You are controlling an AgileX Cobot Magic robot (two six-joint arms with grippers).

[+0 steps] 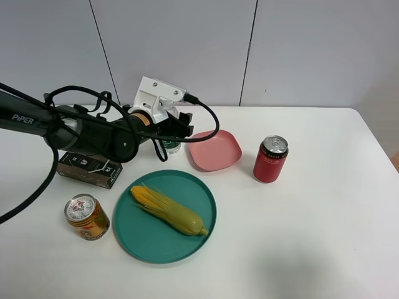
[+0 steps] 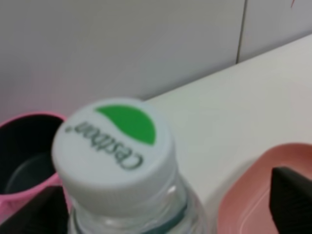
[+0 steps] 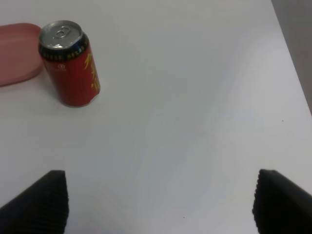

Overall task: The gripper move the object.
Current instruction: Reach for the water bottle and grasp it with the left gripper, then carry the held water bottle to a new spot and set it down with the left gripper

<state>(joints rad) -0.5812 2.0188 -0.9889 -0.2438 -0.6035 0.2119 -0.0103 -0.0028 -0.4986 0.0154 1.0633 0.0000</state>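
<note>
The fingers [image 2: 291, 195] of your left gripper [image 2: 165, 207] stand spread, not clamped, either side of the bottle [image 2: 117, 146]; one sits just beside it, the other well apart; the bottle stands upright between them, centre-left in the high view, on the counter [image 1: 312, 218] beside the pink plate [image 1: 215, 149]; your right gripper [image 3: 161, 204], likewise spread and empty, looks the farther arm.

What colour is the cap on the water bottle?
The cap is white with a green mark, clearest in the left wrist view.
</note>
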